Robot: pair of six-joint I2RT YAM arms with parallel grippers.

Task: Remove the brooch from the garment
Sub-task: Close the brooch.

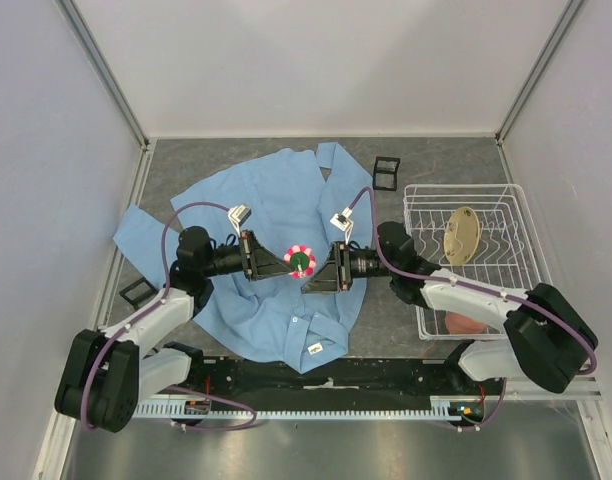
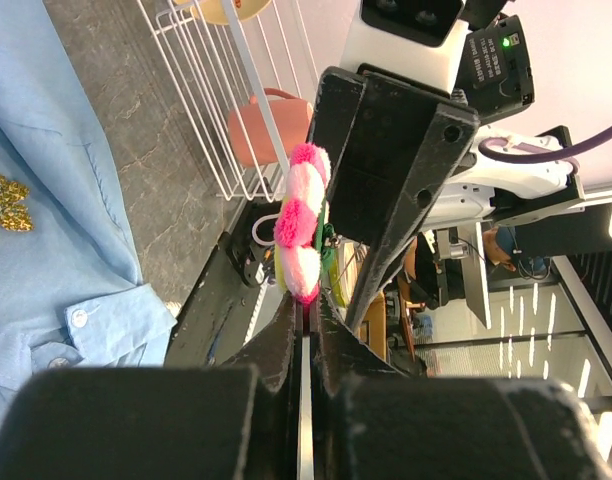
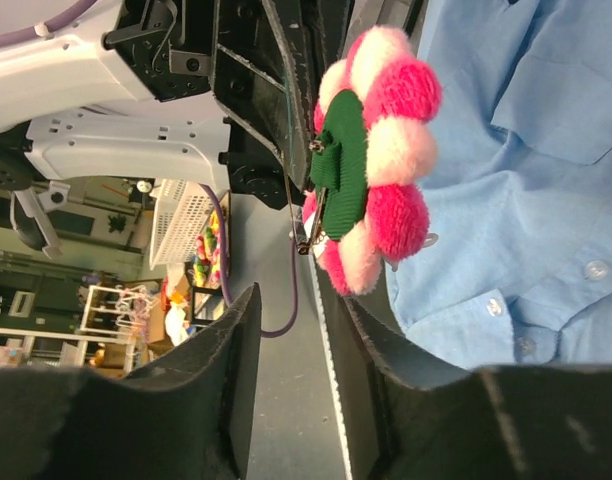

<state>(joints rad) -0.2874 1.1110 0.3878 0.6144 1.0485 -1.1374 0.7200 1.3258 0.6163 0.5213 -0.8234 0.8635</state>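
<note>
As the top view shows it, the brooch (image 1: 302, 260) sits above the garment (image 1: 276, 190), with the left gripper (image 1: 284, 262) at its 9 o'clock and the right gripper (image 1: 324, 268) at its 3 o'clock. In the left wrist view the left fingers (image 2: 286, 340) are pinched tight on the brooch's 6 o'clock edge alone, so a nudge could knock it loose. In the right wrist view the right jaws stand apart, gripping nothing; closing off-centre, they might push the flower out

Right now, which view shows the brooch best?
Right wrist: the brooch is large, its green backing and pin clear. Left wrist shows it edge-on; top external shows it small and distant.
</note>
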